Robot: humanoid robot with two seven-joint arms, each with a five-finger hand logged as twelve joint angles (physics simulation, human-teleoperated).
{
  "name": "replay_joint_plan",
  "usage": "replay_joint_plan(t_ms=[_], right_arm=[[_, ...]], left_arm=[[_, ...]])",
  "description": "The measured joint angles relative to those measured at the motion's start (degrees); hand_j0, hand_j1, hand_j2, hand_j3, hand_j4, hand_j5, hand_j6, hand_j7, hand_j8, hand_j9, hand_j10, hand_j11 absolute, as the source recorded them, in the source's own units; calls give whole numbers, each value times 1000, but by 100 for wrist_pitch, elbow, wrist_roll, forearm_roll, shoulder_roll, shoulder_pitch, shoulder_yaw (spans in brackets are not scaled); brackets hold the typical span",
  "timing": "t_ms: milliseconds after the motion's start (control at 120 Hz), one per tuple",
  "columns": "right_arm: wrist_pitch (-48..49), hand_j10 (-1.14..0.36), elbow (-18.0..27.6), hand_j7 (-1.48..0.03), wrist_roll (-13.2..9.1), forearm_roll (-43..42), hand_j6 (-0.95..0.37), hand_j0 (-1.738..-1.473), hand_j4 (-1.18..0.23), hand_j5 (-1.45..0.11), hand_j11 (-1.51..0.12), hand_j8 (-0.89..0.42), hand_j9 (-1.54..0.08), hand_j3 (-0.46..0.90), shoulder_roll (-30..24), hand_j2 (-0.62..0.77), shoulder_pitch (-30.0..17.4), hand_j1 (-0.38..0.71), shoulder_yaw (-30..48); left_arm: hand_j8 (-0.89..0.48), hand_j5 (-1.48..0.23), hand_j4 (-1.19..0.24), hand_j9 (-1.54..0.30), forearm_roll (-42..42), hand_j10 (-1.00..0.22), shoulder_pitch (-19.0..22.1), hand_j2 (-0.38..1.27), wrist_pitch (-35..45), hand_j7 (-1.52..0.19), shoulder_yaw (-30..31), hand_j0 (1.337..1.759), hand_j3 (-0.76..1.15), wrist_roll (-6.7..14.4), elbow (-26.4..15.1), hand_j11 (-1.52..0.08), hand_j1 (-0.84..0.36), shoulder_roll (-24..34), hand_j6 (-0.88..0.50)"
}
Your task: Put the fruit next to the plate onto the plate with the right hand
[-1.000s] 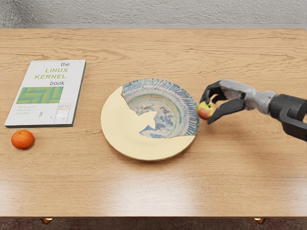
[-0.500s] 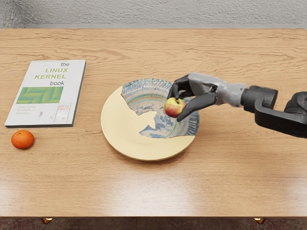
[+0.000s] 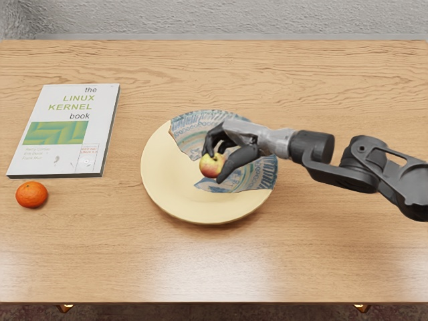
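The near stretch of the wooden table (image 3: 267, 267) lies bare; at its left side sits an orange (image 3: 31, 194), close to the near edge of a book. Further in, near the table's middle, lies the plate (image 3: 167, 190), cream on its near and left parts and patterned in blue on the rest. The apple (image 3: 212, 164), yellow with a red flush, is over the plate's middle, at the edge of the blue pattern; whether it touches the plate's surface cannot be told. The right hand (image 3: 232, 142) is just behind and to the right of the apple; its dark fingers (image 3: 212, 140) curl over the top, the thumb presses from the right, so the hand has the apple in a firm grasp. The right arm (image 3: 364, 168) reaches in from the picture's right edge across the plate's rim. Farther left lies the book (image 3: 67, 130), flat, clear of the plate.
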Motion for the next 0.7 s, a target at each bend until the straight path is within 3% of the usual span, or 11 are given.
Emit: replay_joint_plan(t_ms=[217,458,700], right_arm=[[-26,-565,-193,-1105,-32,-73,-395,-1658,-793,-1236,-1183,-296,-1162,1,69,550,1,378,5],[-119,-502,-420,-767,-85,-45,-438,-1658,-571,-811,-794,-393,-787,0,220,154,-1,240,21],[-218,-302,-469,-428,-188,-3,-283,-1658,-324,-441,-436,-269,-434,0,246,19,50,8,23]], left_arm=[[-245,-318,-245,-318,0,-245,-1,49,0,-318,0,1658,0,0,0,-318,55,0,-245],[-245,-318,-245,-318,0,-245,0,49,1,-318,0,1658,0,0,0,-318,55,0,-245],[-245,-318,-245,-318,0,-245,0,49,0,-318,0,1658,0,0,0,-318,55,0,-245]])
